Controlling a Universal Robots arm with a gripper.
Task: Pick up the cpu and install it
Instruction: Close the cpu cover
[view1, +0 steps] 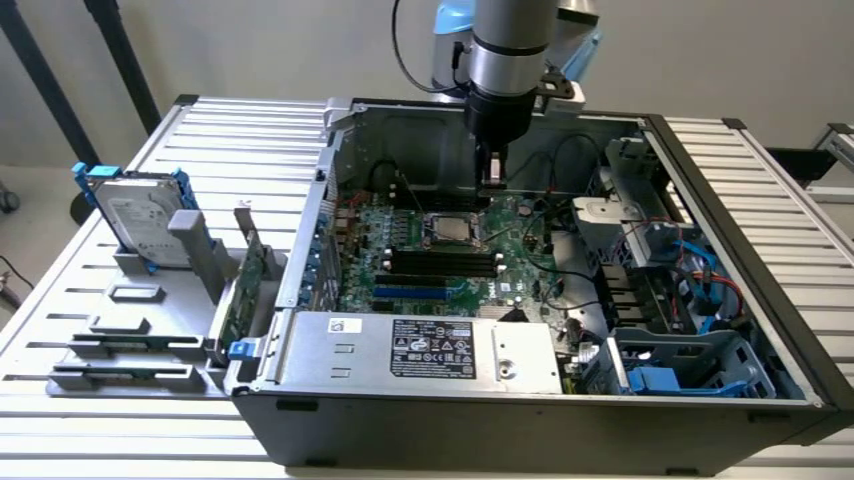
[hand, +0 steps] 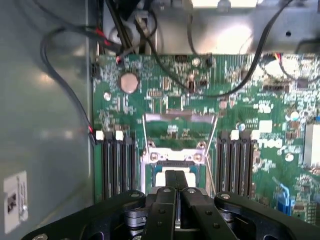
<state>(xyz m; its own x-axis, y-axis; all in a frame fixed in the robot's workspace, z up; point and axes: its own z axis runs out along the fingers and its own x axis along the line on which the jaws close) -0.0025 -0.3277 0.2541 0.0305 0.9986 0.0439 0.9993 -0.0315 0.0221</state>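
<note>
Closest to your wrist camera are the gripper's (hand: 175, 186) two black fingers (hand: 161, 210), pressed flat against each other with nothing visible between them, so read the jaws as clenched on nothing. Just past their tips you can see the cpu (hand: 160, 180) lying in its socket frame (hand: 172, 156) on the green motherboard (hand: 165, 100), partly covered by the fingers.

From the exterior view, your gripper (view1: 494, 178) hangs tip-down inside the open computer case (view1: 534, 420), above the cpu (view1: 451, 228) and clear of it, slightly toward the exterior view's right. The chip lies flat, its silver-grey metal top facing up. It is square, so you get no long axis to go by. Its edges run parallel to the socket frame and to the black memory slots (hand: 117, 165) that flank the socket on both sides.

A round silver coin cell (hand: 129, 82) sits on the board beyond the socket. In the case's near corner lies the power supply (view1: 427, 350) with its printed label. On the slatted table (view1: 240, 120) at the exterior view's left, a hard drive (view1: 134, 215) with blue brackets stands upright in grey holder blocks (view1: 200, 250).
</note>
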